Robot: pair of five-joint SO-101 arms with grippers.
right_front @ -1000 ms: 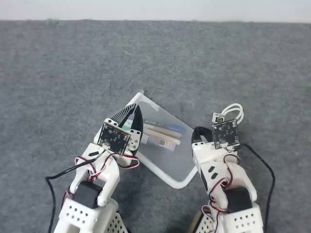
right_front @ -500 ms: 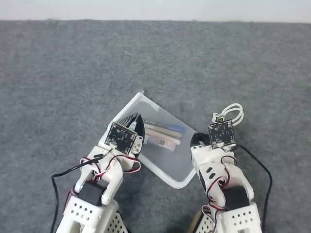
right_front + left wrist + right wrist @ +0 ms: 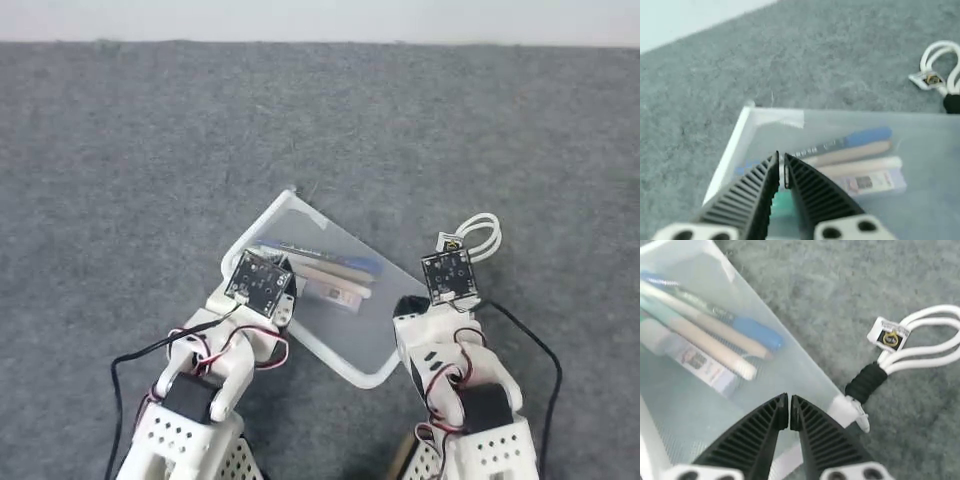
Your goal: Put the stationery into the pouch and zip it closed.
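- Pouch: translucent, flat on the grey bench, same spot as a second ago. Stationery already lies inside: blue-capped pen, pale sticks, a labelled block.
- Left gripper: a second ago its fingers stood shut over the pouch's 9 o'clock edge. Now they are still shut and the arm has pulled back a little toward 6 o'clock. A pale sliver shows between the tips. Cannot tell if that is pouch material or a zip part.
- Right gripper: has edged toward 6 o'clock. Fingers are near-closed with a thin slit, tips over the pouch's 4 o'clock corner. No visible hold on anything.
- Black cord pull with its white loop trails off the pouch toward 2 o'clock, unmoved and untouched.
- Reading: loading looks finished. The left gripper is shut on nothing, and the zip stroke is not yet begun.
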